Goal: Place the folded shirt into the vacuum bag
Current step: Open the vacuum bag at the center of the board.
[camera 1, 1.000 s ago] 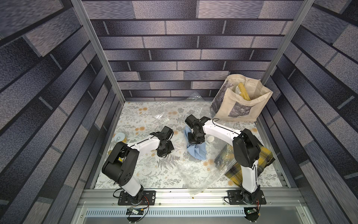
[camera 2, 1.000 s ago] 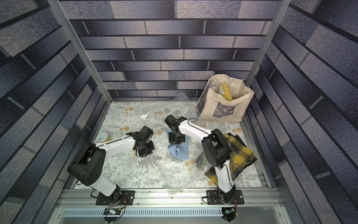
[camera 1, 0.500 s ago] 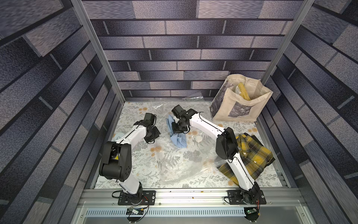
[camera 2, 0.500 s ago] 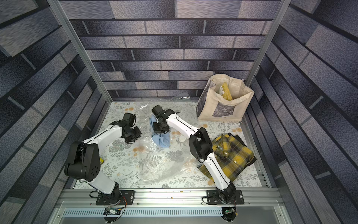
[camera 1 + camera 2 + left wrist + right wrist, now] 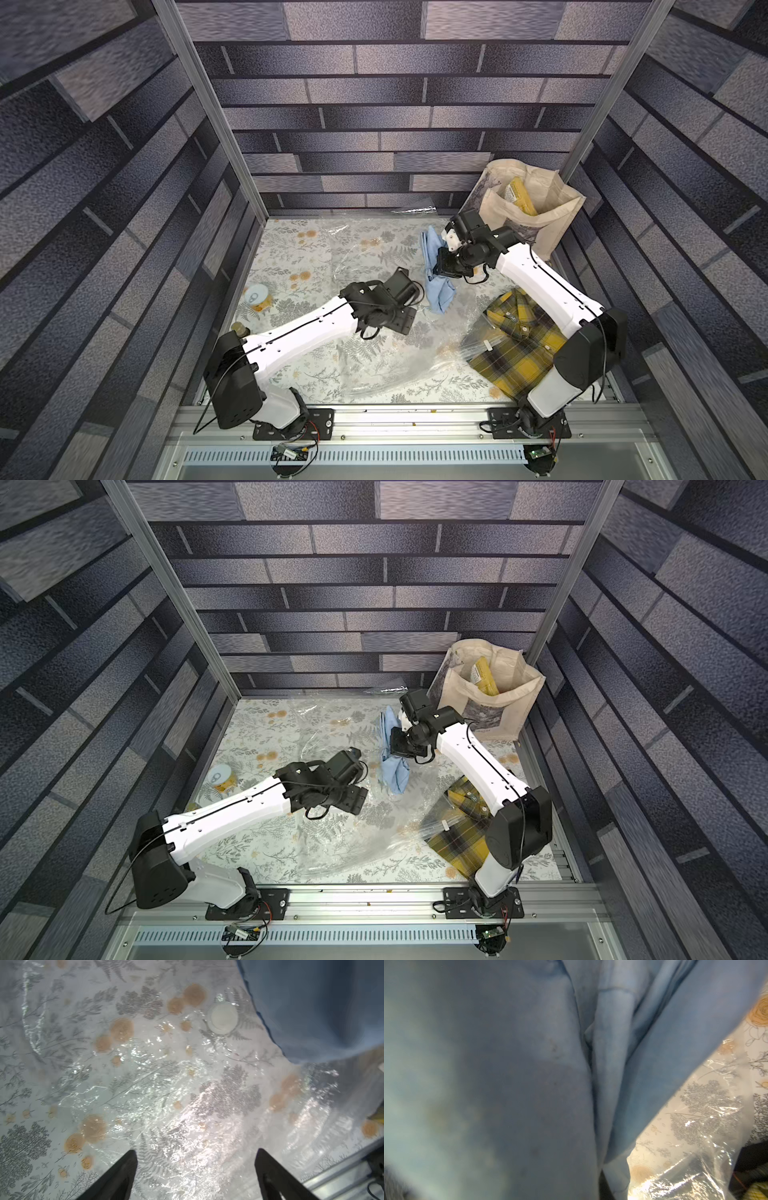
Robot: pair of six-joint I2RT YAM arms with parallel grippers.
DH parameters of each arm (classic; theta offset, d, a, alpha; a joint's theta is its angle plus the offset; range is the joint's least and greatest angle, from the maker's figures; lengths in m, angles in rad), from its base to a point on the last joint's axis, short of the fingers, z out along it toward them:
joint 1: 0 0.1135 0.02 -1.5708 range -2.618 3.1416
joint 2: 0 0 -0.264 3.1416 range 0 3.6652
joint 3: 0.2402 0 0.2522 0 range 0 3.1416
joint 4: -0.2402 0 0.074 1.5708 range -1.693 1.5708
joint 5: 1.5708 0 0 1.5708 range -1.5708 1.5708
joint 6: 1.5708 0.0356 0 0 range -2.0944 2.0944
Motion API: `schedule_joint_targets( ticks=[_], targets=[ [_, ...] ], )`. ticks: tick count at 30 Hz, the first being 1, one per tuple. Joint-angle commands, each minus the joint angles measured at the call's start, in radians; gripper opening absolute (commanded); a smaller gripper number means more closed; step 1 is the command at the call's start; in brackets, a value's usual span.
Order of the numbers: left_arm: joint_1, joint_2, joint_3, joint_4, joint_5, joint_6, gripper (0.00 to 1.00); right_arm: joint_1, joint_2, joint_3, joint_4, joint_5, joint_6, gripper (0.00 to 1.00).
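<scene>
Spread wide, the left claw (image 5: 195, 1155) is seen in its wrist view with both dark fingers (image 5: 124, 1167) held apart and nothing between them, above the crinkled vacuum bag (image 5: 166, 1084). Through the clear plastic the floral tabletop (image 5: 41, 1064) is seen, and the bag's round white valve cap (image 5: 223, 1018) is found just beside the hanging edge of the blue shirt (image 5: 311, 1012).

The right claw (image 5: 442, 266) is pressed together on the blue shirt (image 5: 438, 291), which is gripped at its upper part and left hanging in loose folds, its lower end reaching down to the bag near the left claw. In the right wrist view almost everything is filled by that blue cloth (image 5: 508, 1084), and the claw itself is hidden.

In both top views the vacuum bag (image 5: 399, 361) is spread flat over the middle of the tabletop. A yellow plaid shirt (image 5: 523, 349) is laid folded by the right arm's base, one corner covered by plastic; whether it is inside or under the bag cannot be told. A beige tote bag (image 5: 528, 212) is stood in the far corner, and a small can (image 5: 257, 295) near the left edge
</scene>
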Motion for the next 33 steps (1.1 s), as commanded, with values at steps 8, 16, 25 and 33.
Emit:
schedule_joint_targets(
  ticks=[8,16,25,33],
  targets=[
    [-0.225,0.293,0.149,-0.100,-0.032,0.148,0.97,-0.043,0.174,0.057,0.052,0.059,-0.056,0.00],
    [-0.197,0.345,0.167,-0.077,-0.046,0.140,0.94,-0.050,0.224,0.070,0.059,0.076,-0.064,0.00],
    [-0.161,0.386,0.159,-0.126,-0.059,0.146,0.79,-0.055,0.235,0.086,0.055,0.085,-0.066,0.00],
    [-0.067,0.216,-0.055,-0.068,-0.068,0.175,0.69,-0.061,0.291,0.127,0.041,0.123,-0.094,0.00]
  ],
)
